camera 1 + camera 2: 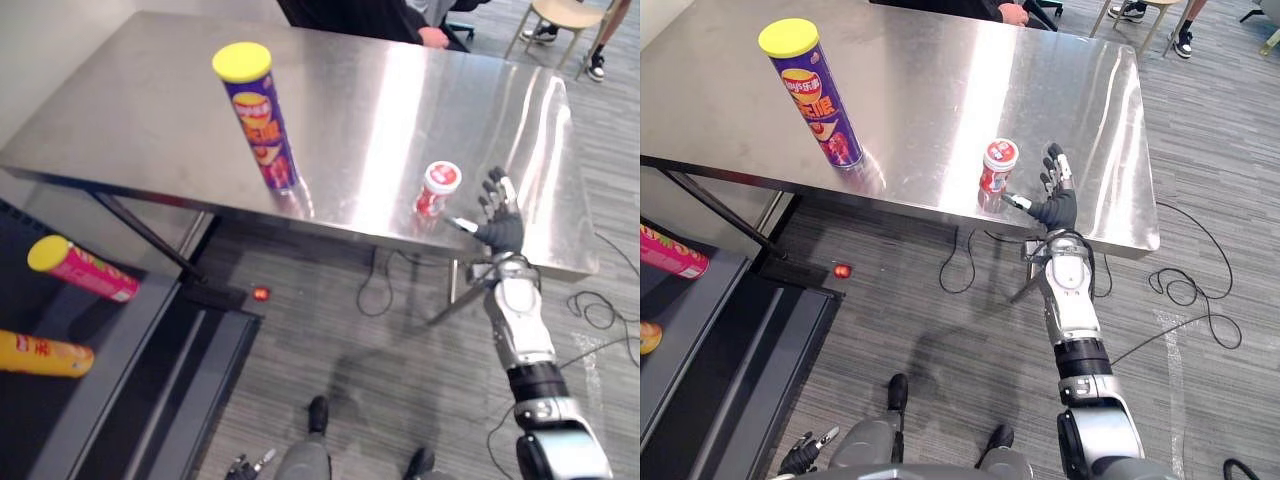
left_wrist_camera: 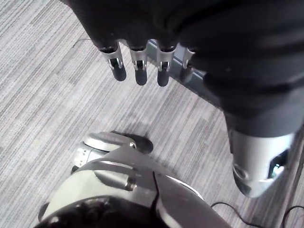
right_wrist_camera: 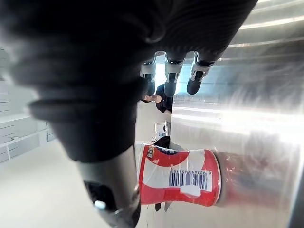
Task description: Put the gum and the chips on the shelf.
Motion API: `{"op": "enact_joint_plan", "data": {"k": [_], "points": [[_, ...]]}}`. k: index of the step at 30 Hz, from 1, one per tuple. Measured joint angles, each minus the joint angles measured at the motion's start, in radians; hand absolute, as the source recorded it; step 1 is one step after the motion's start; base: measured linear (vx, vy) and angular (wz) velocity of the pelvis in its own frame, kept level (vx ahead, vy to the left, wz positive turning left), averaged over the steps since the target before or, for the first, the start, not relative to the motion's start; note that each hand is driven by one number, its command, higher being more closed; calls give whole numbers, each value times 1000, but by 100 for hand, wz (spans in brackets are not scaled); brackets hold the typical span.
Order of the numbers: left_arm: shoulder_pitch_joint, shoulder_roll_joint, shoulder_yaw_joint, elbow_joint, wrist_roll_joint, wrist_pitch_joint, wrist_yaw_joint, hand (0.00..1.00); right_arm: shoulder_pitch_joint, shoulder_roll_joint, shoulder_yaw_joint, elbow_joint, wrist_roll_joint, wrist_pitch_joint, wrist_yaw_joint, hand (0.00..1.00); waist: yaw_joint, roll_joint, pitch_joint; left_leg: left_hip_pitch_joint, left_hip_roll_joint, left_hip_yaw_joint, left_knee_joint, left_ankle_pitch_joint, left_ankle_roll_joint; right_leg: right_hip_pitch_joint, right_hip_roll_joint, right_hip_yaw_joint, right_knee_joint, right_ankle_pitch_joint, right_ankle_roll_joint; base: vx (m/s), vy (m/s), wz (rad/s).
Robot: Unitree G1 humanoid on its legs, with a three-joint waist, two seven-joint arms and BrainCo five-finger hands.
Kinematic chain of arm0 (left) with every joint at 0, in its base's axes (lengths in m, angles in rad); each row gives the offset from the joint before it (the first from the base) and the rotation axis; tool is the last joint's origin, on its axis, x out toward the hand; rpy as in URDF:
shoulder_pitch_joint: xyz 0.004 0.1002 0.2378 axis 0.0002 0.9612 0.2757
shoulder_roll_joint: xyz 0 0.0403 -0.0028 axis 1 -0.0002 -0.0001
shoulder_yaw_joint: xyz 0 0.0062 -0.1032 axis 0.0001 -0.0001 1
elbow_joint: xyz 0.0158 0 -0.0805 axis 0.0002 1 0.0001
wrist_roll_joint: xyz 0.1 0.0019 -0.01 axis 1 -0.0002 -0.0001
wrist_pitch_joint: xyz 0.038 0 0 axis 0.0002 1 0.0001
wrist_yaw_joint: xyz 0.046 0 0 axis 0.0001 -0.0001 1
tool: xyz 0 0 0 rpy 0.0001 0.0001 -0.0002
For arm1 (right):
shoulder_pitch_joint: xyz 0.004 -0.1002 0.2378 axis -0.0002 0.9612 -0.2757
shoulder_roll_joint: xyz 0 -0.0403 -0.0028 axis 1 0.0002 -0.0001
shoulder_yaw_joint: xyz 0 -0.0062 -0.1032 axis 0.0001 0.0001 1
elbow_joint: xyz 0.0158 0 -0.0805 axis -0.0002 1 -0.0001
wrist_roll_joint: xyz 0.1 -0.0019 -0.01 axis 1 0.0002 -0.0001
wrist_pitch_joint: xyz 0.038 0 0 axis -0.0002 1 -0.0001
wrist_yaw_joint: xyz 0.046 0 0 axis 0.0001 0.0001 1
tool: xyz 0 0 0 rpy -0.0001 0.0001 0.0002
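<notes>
A tall purple chips can (image 1: 257, 120) with a yellow lid stands upright on the steel table (image 1: 120, 110), toward its left front. The gum (image 1: 437, 190), a small red and white tub with a white lid, stands near the front edge. My right hand (image 1: 500, 232) is open just right of the tub, its thumb reaching toward it without closing. In the right wrist view the gum tub (image 3: 180, 176) lies between the thumb and the straight fingers (image 3: 173, 78). My left hand (image 2: 137, 66) hangs low over the carpet, open and empty.
A dark shelf (image 1: 120, 385) at the lower left holds a pink can (image 1: 80, 268) and a yellow can (image 1: 45, 355) standing upright. A person (image 1: 400, 20) sits at the table's far edge. A chair (image 1: 570, 15) stands behind. A small red object (image 1: 261, 293) lies on the floor.
</notes>
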Motion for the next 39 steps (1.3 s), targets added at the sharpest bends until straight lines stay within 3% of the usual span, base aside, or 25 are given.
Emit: {"op": "enact_joint_plan", "data": {"k": [6, 24, 25, 39], "points": [[-6, -1, 0, -9, 1, 5, 1, 0, -35, 0, 3, 31, 0, 1, 0, 0, 17, -1, 7, -13, -1, -2, 0, 9, 0, -6, 2, -1, -11, 0, 0, 0, 0, 0], [-16, 2, -1, -28, 2, 12, 2, 0, -166, 29, 19, 117, -1, 24, -29, 0, 24, -7, 49, -17, -1, -3, 0, 15, 2, -7, 2, -1, -16, 0, 1, 0, 0, 0], [-16, 2, -1, -28, 2, 12, 2, 0, -175, 29, 18, 119, -1, 29, -32, 100, 25, -7, 50, -17, -1, -3, 0, 15, 1, -7, 3, -1, -16, 0, 0, 0, 0, 0], [-35, 5, -21, -49, 2, 12, 12, 0, -345, 25, 19, 197, -19, 43, -47, 100, 46, -7, 68, -36, 22, -3, 6, 34, -9, -30, 21, 13, -5, 0, 0, -4, -2, 0]]}}
